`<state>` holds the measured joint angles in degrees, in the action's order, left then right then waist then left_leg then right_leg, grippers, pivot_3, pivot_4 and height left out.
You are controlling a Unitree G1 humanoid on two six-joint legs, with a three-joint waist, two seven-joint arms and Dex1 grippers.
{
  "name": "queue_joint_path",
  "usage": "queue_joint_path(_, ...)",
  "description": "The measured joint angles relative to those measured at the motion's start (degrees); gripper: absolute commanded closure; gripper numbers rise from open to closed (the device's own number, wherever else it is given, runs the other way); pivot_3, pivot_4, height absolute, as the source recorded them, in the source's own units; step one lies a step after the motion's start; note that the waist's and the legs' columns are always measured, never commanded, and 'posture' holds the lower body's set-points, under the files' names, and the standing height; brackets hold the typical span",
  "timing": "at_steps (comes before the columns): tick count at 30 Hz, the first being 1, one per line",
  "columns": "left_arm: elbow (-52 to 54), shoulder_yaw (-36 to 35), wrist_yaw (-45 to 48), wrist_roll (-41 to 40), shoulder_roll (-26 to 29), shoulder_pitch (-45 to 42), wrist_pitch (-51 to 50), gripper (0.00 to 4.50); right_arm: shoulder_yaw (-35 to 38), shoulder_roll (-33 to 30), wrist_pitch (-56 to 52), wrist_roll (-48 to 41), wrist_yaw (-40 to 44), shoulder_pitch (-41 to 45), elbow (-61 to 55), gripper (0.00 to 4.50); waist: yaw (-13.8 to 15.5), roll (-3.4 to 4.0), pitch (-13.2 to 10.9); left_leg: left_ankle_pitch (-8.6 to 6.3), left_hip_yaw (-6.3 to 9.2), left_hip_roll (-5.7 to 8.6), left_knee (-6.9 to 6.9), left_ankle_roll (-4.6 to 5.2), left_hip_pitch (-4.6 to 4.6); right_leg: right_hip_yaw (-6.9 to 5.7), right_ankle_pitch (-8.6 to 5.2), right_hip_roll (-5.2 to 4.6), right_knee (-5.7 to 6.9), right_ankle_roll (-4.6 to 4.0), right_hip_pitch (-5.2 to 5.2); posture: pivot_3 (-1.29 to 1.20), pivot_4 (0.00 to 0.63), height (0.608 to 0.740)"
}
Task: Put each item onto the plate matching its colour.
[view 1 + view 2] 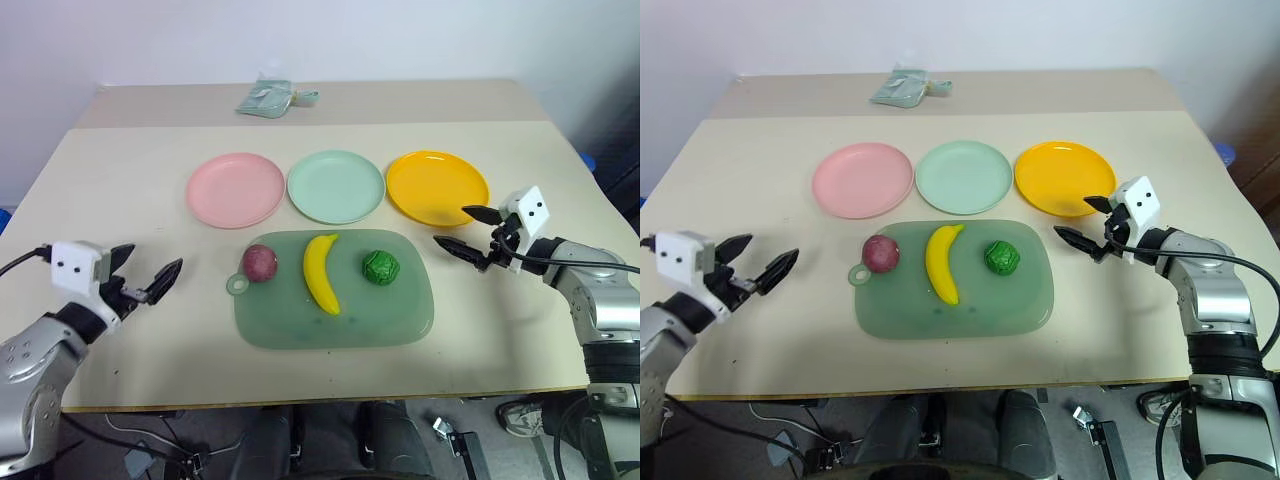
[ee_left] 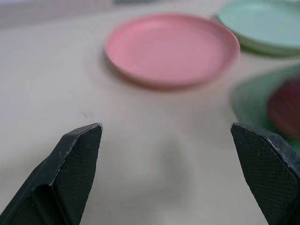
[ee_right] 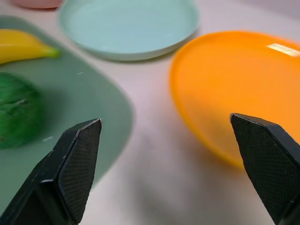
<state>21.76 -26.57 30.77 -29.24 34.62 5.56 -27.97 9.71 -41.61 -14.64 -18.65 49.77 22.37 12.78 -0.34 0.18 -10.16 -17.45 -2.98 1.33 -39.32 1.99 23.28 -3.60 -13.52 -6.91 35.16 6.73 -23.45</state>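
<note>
Three plates stand in a row across the table: pink (image 1: pixel 236 189), mint green (image 1: pixel 336 186) and orange-yellow (image 1: pixel 437 187). In front of them, a translucent green board (image 1: pixel 380 315) carries the dark red-purple fruit (image 1: pixel 260 262), the yellow banana (image 1: pixel 321 272) and the bumpy green ball (image 1: pixel 381 267). My left gripper (image 1: pixel 150 271) hovers open over the table left of the board, empty. At the board's right edge, just in front of the orange plate, my right gripper (image 1: pixel 466 230) is also open and empty.
A small pale green packet (image 1: pixel 268 98) lies at the far edge of the table. Bare tabletop (image 1: pixel 120 180) surrounds the plates and board on both sides.
</note>
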Motion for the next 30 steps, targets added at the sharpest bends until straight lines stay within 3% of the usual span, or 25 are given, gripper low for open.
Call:
queue_joint_path(4,-1.50,6.07,1.61,-0.58,-0.70,-7.55,-0.56,0.00,2.82,0.19,-1.32,-1.18,-3.14,-0.98,-1.74,0.04,0.35,0.00,0.00,0.01,-0.02,0.00,-0.02,0.00,0.00,-0.02,0.00,0.04,0.02,0.01,0.01,0.00,0.150,0.740)
queue_joint_path(11,-1.88,16.31,8.98,-1.11,1.15,-13.17,-1.87,0.00,5.48,0.34,-13.69,-14.56,-0.45,-10.09,-22.23,0.04,0.82,0.00,0.00,0.03,-0.04,-0.08,-0.03,-0.02,-0.01,-0.01,0.00,0.12,0.03,0.01,0.02,0.00,0.150,0.740)
queue_joint_path(20,-11.43,27.77,13.81,8.13,3.39,-20.90,1.27,0.00,-2.80,1.57,-21.29,-20.11,-2.95,-20.78,-47.45,0.04,1.11,-0.03,0.00,0.01,0.05,-0.04,-0.11,0.02,0.00,-0.02,0.00,0.13,0.04,0.01,0.05,0.00,0.150,0.740)
queue_joint_path(23,-13.77,28.36,14.53,9.48,3.00,-21.74,2.19,0.81,-4.76,3.29,-21.80,-20.19,-5.87,-20.94,-49.45,0.00,1.09,-0.03,0.00,0.01,0.04,-0.04,-0.12,0.03,0.00,-0.02,0.00,0.13,0.04,0.01,0.04,0.00,0.150,0.740)
queue_joint_path(26,-14.55,28.51,15.37,9.73,2.26,-22.15,2.39,2.10,-6.84,4.80,-21.91,-19.82,-8.03,-20.65,-49.79,0.00,1.17,-0.03,0.00,0.01,0.05,-0.04,-0.15,0.03,0.01,-0.02,0.00,0.13,0.05,0.01,0.05,0.00,0.150,0.740)
queue_joint_path(30,-18.55,27.53,13.13,10.31,-0.63,-25.30,3.46,2.20,-8.14,6.93,-21.08,-17.75,-10.43,-16.40,-48.18,0.00,1.18,-0.05,0.00,0.00,0.12,-0.06,-0.40,0.05,0.05,-0.07,0.00,0.18,0.18,0.02,0.07,0.00,0.150,0.740)
